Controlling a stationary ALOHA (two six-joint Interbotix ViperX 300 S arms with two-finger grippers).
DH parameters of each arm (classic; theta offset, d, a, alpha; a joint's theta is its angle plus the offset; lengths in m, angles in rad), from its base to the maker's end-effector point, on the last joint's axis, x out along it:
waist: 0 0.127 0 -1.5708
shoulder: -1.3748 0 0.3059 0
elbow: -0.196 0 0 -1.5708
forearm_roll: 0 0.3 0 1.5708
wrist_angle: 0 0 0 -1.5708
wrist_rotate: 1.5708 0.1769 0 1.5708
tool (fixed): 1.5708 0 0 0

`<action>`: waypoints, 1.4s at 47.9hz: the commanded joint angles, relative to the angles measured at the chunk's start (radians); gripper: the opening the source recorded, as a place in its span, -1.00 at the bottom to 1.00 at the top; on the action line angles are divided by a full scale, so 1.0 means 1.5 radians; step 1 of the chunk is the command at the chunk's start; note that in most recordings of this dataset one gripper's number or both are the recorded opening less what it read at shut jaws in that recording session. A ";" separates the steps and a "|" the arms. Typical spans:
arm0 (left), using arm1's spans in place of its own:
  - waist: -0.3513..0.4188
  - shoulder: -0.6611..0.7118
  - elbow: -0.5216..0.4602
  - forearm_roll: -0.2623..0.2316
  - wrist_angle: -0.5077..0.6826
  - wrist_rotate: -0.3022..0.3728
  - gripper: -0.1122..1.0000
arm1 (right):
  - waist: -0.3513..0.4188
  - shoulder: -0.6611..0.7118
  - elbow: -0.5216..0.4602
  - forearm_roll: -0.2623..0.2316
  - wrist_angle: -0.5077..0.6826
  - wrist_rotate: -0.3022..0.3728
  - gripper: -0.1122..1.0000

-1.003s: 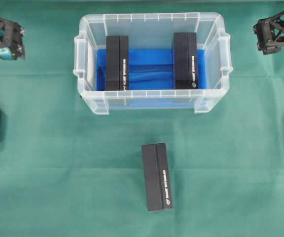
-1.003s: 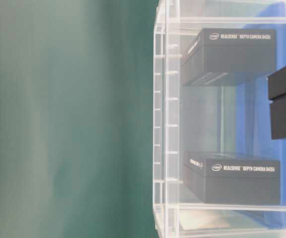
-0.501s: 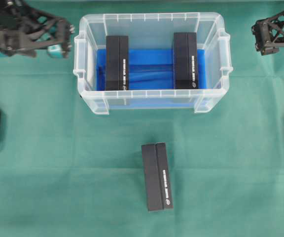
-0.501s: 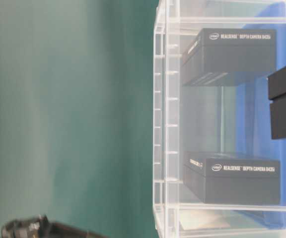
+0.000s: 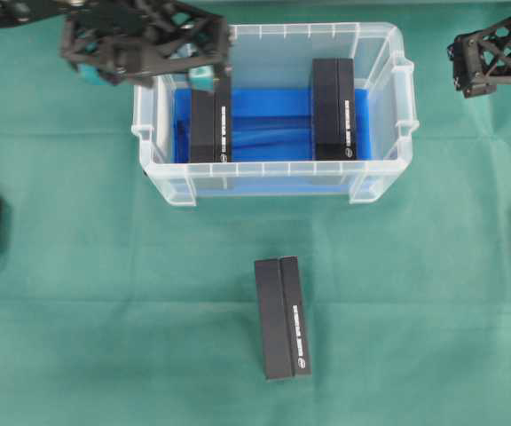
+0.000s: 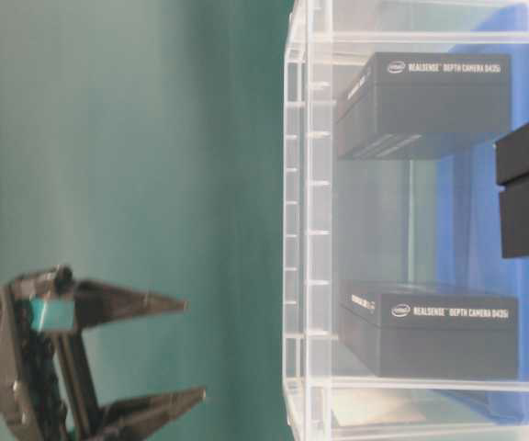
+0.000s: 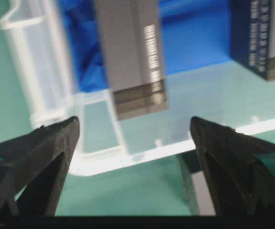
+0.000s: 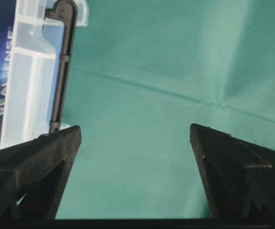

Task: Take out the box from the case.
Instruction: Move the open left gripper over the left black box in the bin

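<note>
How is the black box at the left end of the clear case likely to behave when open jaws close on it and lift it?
The left box looks like rigid printed cardboard, so it should probably hold its shape. It stands on a narrow edge in the case, so a nudge might tip it. Its smooth faces could slip slightly between the left gripper's jaws.

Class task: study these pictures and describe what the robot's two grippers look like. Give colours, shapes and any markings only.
Both are matte black. The left gripper sits on an open lattice-like frame with teal blocks near the finger bases; its fingers are long wedges tapering to points. The right gripper has the same black tapered fingers, ridged along the inner edges. No lettering shows.
</note>
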State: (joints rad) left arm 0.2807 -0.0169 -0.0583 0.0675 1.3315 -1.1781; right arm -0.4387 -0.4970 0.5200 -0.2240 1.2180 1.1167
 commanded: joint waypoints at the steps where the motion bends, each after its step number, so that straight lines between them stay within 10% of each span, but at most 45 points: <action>1: -0.007 0.015 -0.045 0.003 0.004 0.000 0.93 | -0.002 -0.003 -0.006 -0.003 -0.006 -0.001 0.87; 67: -0.010 0.049 -0.063 0.014 0.024 0.000 0.93 | -0.002 -0.003 -0.006 -0.002 -0.007 0.000 0.87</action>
State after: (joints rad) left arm 0.2638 0.0706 -0.1442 0.0844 1.3698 -1.1796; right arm -0.4387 -0.4970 0.5200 -0.2240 1.2118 1.1167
